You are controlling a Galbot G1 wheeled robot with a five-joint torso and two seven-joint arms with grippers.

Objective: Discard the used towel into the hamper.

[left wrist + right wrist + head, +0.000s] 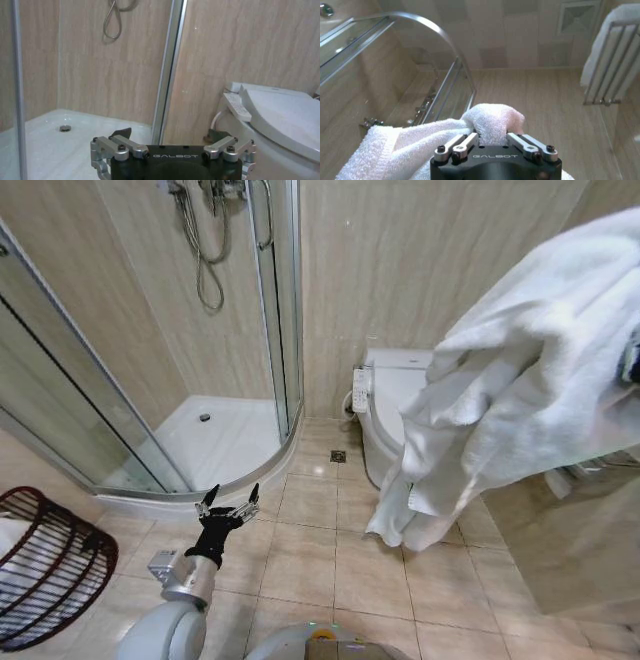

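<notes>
Right hand [492, 141] clamped on white towel [520, 370], held high at right, folds hanging in front of the toilet [395, 405]. Left hand [228, 502] low over the tiled floor [330, 560], fingers apart, holding nothing. Hamper [50, 570] on the floor at far left, beside the shower enclosure [150, 360].

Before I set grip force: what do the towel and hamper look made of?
The towel, held in the right gripper, looks like white cotton terry: looped, fuzzy pile, soft folds. The hamper looks like dark red-brown openwork wicker or coated wire; thin curved ribs with gaps, but which one is unclear.
</notes>
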